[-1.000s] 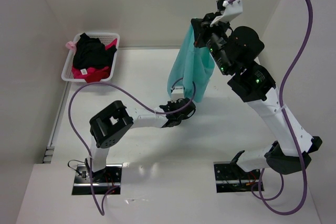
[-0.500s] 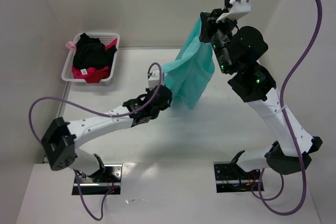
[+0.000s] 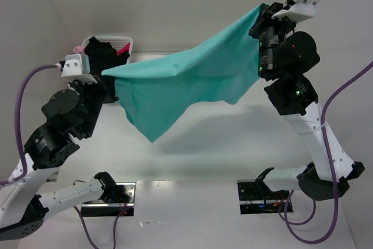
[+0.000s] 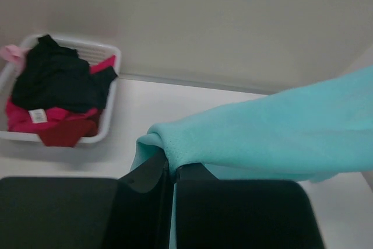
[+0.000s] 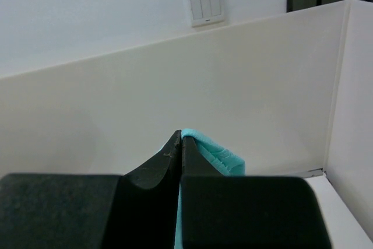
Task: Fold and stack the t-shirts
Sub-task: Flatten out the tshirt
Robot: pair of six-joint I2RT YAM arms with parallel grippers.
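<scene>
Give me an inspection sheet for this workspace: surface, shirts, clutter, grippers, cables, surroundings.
Surface: white table, shirt's shadow across it.
Job's things: teal t-shirt stretched in the air between both arms; black t-shirt and pink-red t-shirt heaped in the white basket, far left.
Clutter: small pink piece at the basket's corner, unclear what.
Grippers: left gripper shut on the teal t-shirt; right gripper shut on it too, higher up.
Cables: purple cables loop off each arm, apart from the cloth.
Surroundings: white walls; wall switch beyond.
</scene>
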